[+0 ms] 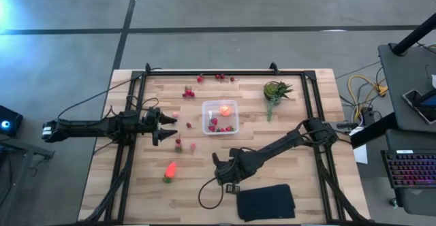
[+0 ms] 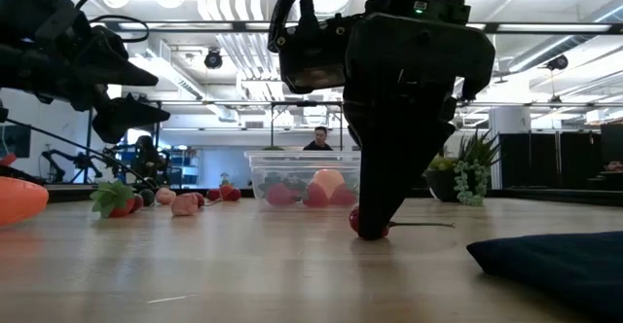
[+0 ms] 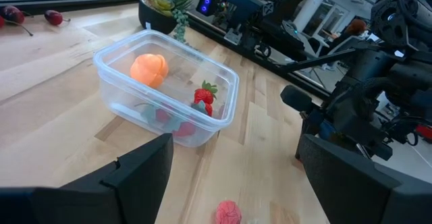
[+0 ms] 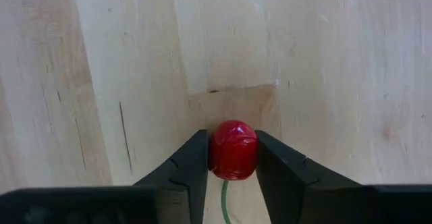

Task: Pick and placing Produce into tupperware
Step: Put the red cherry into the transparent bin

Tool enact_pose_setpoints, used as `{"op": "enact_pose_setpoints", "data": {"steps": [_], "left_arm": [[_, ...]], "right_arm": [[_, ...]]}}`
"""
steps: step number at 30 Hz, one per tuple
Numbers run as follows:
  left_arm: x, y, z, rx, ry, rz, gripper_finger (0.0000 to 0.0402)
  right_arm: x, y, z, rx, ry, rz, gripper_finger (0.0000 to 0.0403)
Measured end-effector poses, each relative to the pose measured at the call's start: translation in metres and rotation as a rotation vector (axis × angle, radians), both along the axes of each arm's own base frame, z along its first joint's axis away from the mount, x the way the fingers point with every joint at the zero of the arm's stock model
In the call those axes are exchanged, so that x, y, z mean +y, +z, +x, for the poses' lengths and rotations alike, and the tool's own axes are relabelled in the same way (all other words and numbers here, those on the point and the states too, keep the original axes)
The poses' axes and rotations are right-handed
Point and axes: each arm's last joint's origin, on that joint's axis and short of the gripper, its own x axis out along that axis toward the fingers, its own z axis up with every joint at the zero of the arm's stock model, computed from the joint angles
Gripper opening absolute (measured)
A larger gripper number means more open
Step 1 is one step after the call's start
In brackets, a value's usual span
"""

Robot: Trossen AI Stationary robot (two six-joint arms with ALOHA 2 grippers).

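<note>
The clear tupperware (image 1: 220,117) (image 3: 169,92) stands mid-table and holds the round orange fruit (image 3: 148,69) and some red berries (image 3: 204,97). More red berries lie scattered on the wood (image 1: 188,91) (image 2: 185,202). The orange carrot piece with a green end (image 1: 170,171) lies toward the near left. My right gripper (image 1: 218,166) (image 4: 233,158) is near the tupperware's near side, shut on a red cherry (image 4: 233,150). My left gripper (image 1: 165,124) (image 3: 235,146) hovers open to the left of the tupperware, above a pink berry (image 3: 228,212). My right gripper pinches the round body of the red cherry (image 4: 233,150) between its two fingers (image 4: 189,166), at their free ends. It comes from above, pointing down. The cherry (image 2: 368,224) sits at the table top, its green stem (image 2: 419,225) trailing level along the wood.
A spiky green plant (image 1: 276,90) stands right of the tupperware near the far edge. A flat black cloth (image 1: 266,202) lies at the near edge, right of my right gripper. A dark frame rail (image 1: 225,73) runs around the table top. A person shows far behind the table (image 2: 318,138).
</note>
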Motion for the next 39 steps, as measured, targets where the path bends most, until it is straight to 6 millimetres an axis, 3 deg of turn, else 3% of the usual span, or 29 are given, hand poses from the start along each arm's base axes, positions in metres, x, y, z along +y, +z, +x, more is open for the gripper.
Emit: {"op": "enact_pose_setpoints", "data": {"steps": [13, 19, 24, 29, 35, 39], "left_arm": [[0.000, 0.000, 0.000, 0.000, 0.000, 0.000, 0.0306], [0.000, 0.000, 0.000, 0.000, 0.000, 0.000, 0.0306], [0.000, 0.000, 0.000, 0.000, 0.000, 0.000, 0.0306], [0.000, 0.000, 0.000, 0.000, -0.001, 0.000, 0.0306], [0.000, 0.000, 0.000, 0.000, 0.000, 0.000, 0.0306], [0.000, 0.000, 0.000, 0.000, -0.001, 0.000, 0.0306]], "right_arm": [[-0.001, 0.003, 0.000, 0.016, -0.025, 0.019, 0.0096], [-0.017, 0.029, 0.008, -0.050, -0.120, 0.059, 0.0096], [-0.050, 0.061, 0.019, -0.133, -0.213, 0.021, 0.0096], [-0.099, 0.094, 0.027, -0.183, -0.328, -0.068, 0.0096], [-0.167, 0.102, 0.031, -0.163, -0.482, -0.101, 0.0096], [-0.196, 0.099, 0.029, -0.141, -0.523, -0.114, 0.0096]]}}
